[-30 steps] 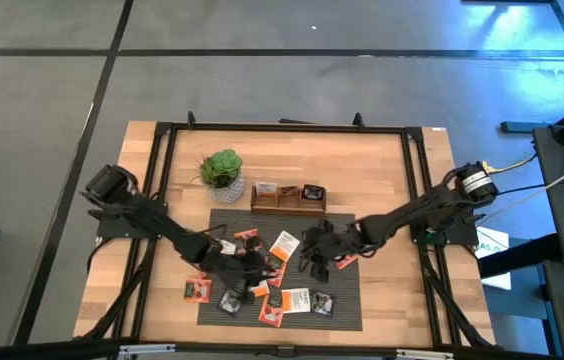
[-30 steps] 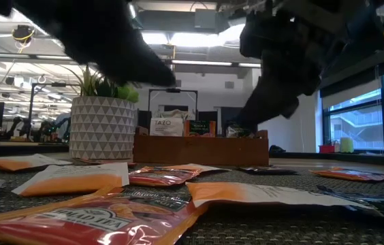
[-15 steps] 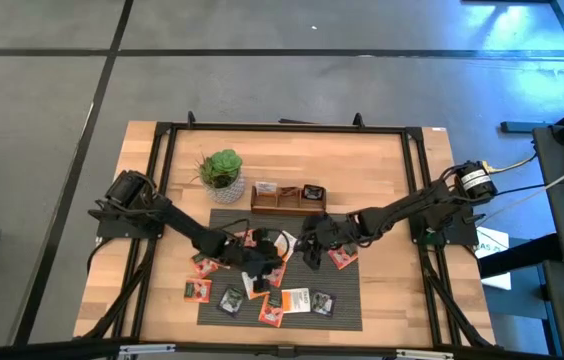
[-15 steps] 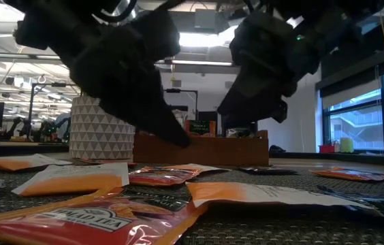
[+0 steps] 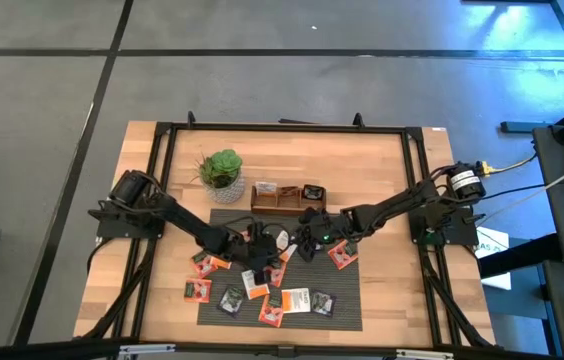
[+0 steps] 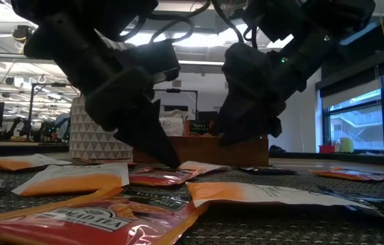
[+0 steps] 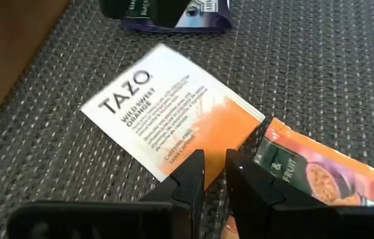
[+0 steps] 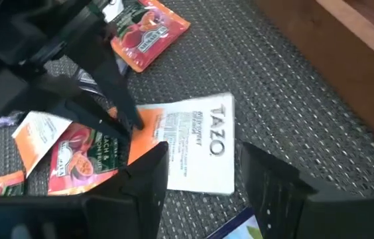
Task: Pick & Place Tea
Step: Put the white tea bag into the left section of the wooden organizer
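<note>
Tea sachet (image 7: 174, 113) flat on mat | left gripper (image 7: 213, 166) part open at its edge | right gripper (image 8: 203, 162) spread

Bright ceiling lights (image 6: 178, 37) glare behind the low view, leaving both arms as dark silhouettes and the nearest orange-red sachet (image 6: 103, 218) soft with blur, while even overhead light casts only faint shadows on the table (image 5: 382, 170).

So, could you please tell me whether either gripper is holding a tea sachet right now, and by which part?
The left gripper is part open at the orange edge of the white-and-orange Tazo sachet, not holding it. The right gripper is open, holding nothing.
</note>
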